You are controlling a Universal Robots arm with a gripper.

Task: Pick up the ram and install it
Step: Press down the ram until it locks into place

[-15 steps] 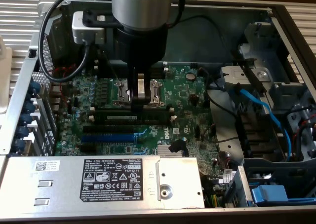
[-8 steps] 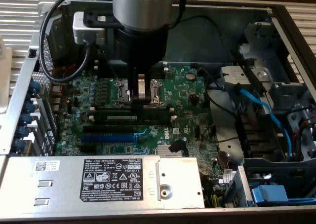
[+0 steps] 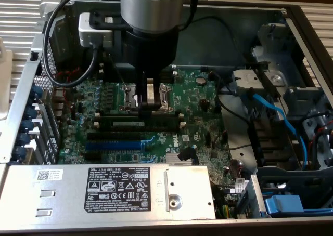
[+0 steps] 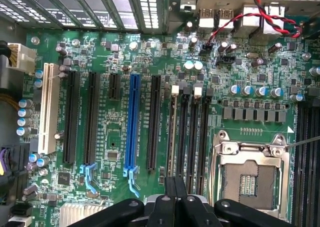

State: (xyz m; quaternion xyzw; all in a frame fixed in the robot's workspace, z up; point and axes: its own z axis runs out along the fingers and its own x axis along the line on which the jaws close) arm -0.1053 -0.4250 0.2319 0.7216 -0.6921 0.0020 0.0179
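The ram (image 3: 136,123), a long dark-green stick with a small whitish label, stands on edge in one of the black slots (image 3: 130,134) on the motherboard (image 3: 195,121). My gripper (image 3: 150,106) hangs straight down over the middle of the slots, its tips just behind the ram's top edge; I cannot tell whether they touch it. The fingers are shut with nothing between them. In the wrist view the shut gripper (image 4: 175,189) lines up with the row of black slots (image 4: 192,137).
A blue slot (image 4: 132,122) and more black slots lie beside the memory slots. The open processor socket (image 4: 250,177) sits on the other side. A silver box with a label (image 3: 119,192) borders the board in front. Blue cables (image 3: 281,121) and a drive cage fill the exterior view's right.
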